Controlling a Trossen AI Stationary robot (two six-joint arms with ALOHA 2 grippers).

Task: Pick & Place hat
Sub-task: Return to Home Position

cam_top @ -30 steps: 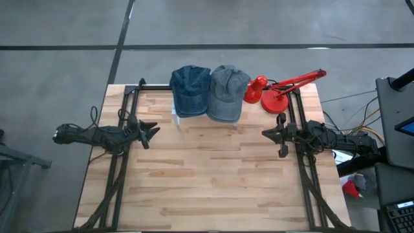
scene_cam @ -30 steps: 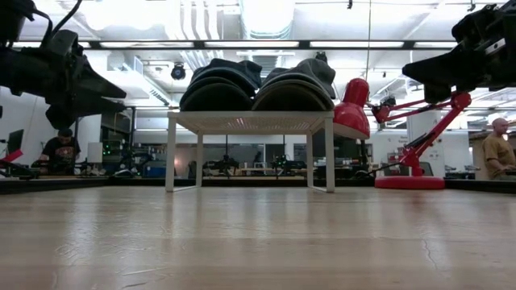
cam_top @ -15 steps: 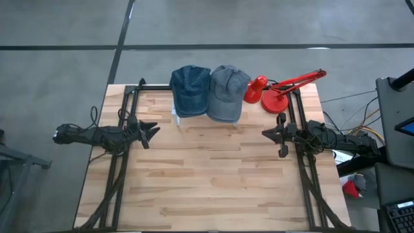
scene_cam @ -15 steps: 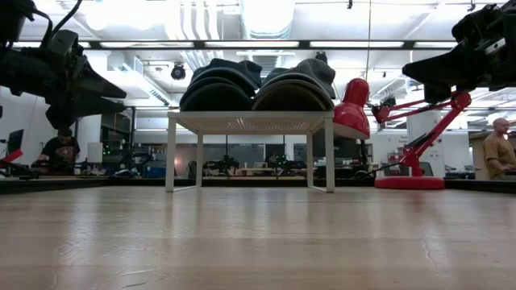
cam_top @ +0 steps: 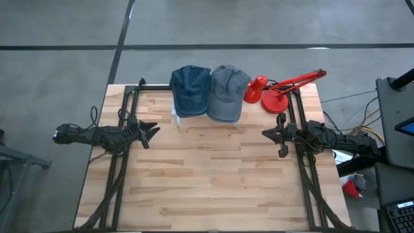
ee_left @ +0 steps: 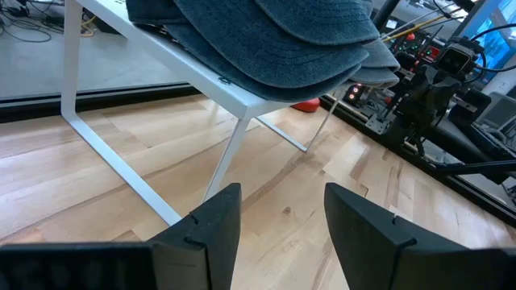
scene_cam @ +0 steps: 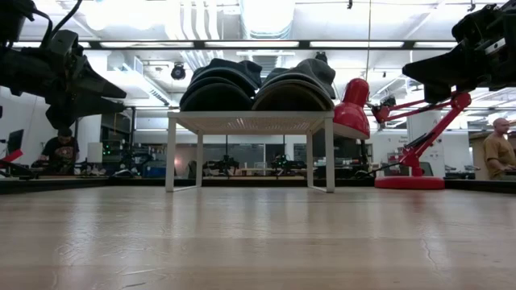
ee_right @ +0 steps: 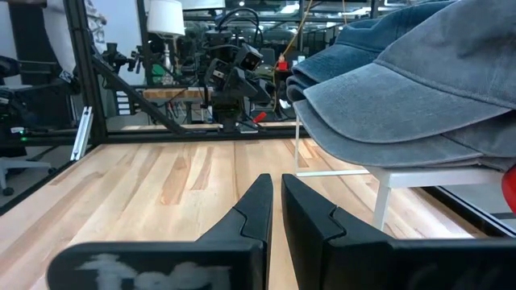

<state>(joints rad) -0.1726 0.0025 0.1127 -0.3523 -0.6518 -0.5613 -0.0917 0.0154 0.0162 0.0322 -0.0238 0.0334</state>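
nothing has moved: left pincer (cam_top: 152, 133) hangs open, right pincer (cam_top: 269, 134) closed, both level, pointing inward.

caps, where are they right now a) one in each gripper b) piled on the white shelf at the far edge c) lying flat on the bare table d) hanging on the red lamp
b: the darker pile of caps and the greyer pile sit side by side on the white shelf, while the left gripper is open and empty and the right gripper is shut on nothing.
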